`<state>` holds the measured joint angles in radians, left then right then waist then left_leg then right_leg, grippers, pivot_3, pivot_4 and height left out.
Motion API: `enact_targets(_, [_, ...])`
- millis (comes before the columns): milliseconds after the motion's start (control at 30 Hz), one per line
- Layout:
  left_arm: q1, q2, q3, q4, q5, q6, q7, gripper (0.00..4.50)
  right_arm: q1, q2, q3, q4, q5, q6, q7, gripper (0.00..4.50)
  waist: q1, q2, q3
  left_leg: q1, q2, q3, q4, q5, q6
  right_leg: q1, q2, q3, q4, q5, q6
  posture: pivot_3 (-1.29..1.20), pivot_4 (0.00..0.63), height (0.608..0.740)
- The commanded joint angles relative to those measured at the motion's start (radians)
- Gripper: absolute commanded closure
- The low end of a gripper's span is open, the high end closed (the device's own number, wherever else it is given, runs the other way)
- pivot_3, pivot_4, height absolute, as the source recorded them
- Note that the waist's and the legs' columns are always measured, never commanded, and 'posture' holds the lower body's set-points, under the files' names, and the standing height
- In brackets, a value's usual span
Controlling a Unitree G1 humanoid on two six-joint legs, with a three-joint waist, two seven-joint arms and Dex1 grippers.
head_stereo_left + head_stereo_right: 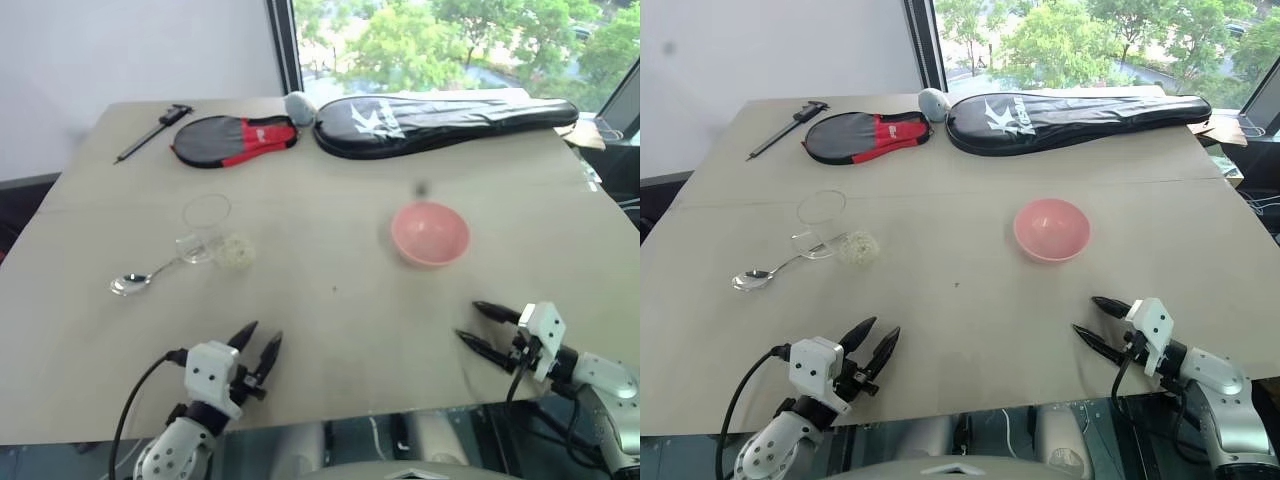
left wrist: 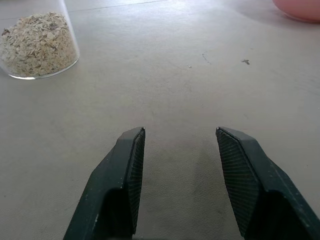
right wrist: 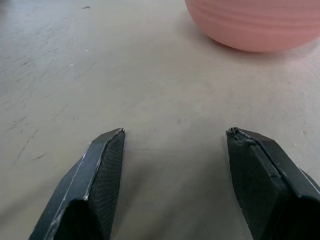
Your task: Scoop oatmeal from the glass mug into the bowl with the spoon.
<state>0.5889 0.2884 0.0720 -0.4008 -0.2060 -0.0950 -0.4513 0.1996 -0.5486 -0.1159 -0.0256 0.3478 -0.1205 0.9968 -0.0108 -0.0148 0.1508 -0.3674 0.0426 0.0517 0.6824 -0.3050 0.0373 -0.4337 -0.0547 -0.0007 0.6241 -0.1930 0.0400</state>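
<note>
The spoon (image 1: 142, 278) lies flat on the table (image 1: 330, 330), on the robot's left, with its oval end pointing away from the mug (image 1: 207, 228) and its handle reaching to the mug's foot. The oatmeal (image 2: 39, 44) sits in the bottom of the mug. The left gripper (image 1: 258, 347) is the nearer one; the spoon is ahead of it and further left. Its jaws are apart and empty. The right gripper (image 1: 483, 327), also wide and empty, points toward the bowl (image 1: 430, 234).

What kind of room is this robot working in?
Probably an office or lab rather than a kitchen: a plain table stands by a big window over trees, with badminton racket cases and a caliper lying along its far edge.
</note>
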Motion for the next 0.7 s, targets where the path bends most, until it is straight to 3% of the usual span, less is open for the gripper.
enact_targets(33, [0.026,-0.003,-0.010,-0.002,-0.008,-0.002,-0.008,2.14,-0.008,-0.007,-0.017,-0.027,0.025,0.006,-0.004,1.23,0.000,0.000,0.000,0.000,0.000,0.000,0.000,0.000,0.000,0.000,0.000,0.000,0.000,0.000,0.000,0.00,0.150,0.740])
enact_targets(700, [0.061,0.011,-0.029,-0.053,-0.045,0.047,-0.026,2.14,-0.034,0.002,0.000,-0.041,0.061,0.086,0.002,1.23,0.000,-0.002,0.004,-0.002,0.000,0.000,0.000,0.000,0.000,-0.001,0.000,0.000,0.000,0.000,0.000,0.00,0.150,0.740])
